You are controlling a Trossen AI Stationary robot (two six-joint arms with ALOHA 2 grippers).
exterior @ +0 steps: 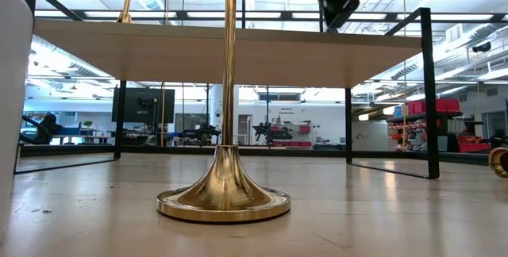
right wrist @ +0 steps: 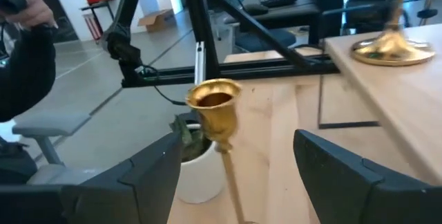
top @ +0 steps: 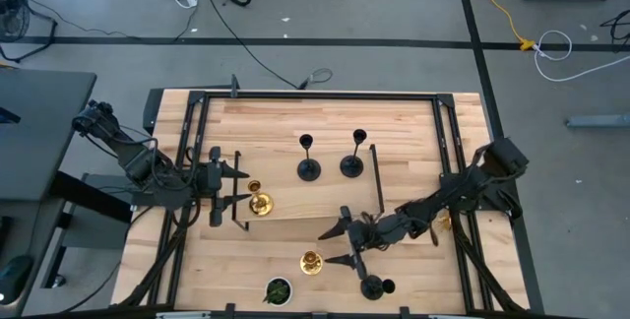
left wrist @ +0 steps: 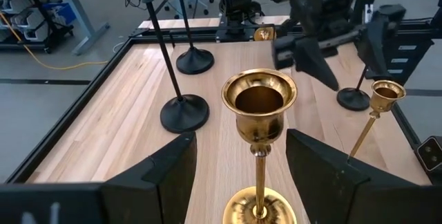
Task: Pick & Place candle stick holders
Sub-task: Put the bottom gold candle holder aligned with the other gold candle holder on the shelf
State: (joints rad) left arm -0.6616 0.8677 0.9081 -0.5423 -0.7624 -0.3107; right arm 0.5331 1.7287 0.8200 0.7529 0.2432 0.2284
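Observation:
My left gripper [top: 239, 187] stands open at the left end of a raised wooden shelf [top: 325, 193]. Its fingers flank a gold candle stick holder [left wrist: 259, 106], which stands on its round base without touching them. My right gripper [top: 340, 243] is open too, well above the table. A second gold holder [right wrist: 215, 110] stands upright just beyond its fingers and apart from them. Two black holders [top: 308, 166] [top: 351, 161] stand on the shelf. Another black holder [top: 372, 287] stands on the table beside my right arm.
A small pot with green inside [top: 278, 289] sits at the near edge, left of the second gold holder [top: 312, 262]. Another gold holder [top: 443, 223] shows partly behind my right arm. A black frame [top: 315, 95] rims the table, and the shelf's black legs [exterior: 431, 90] stand on it.

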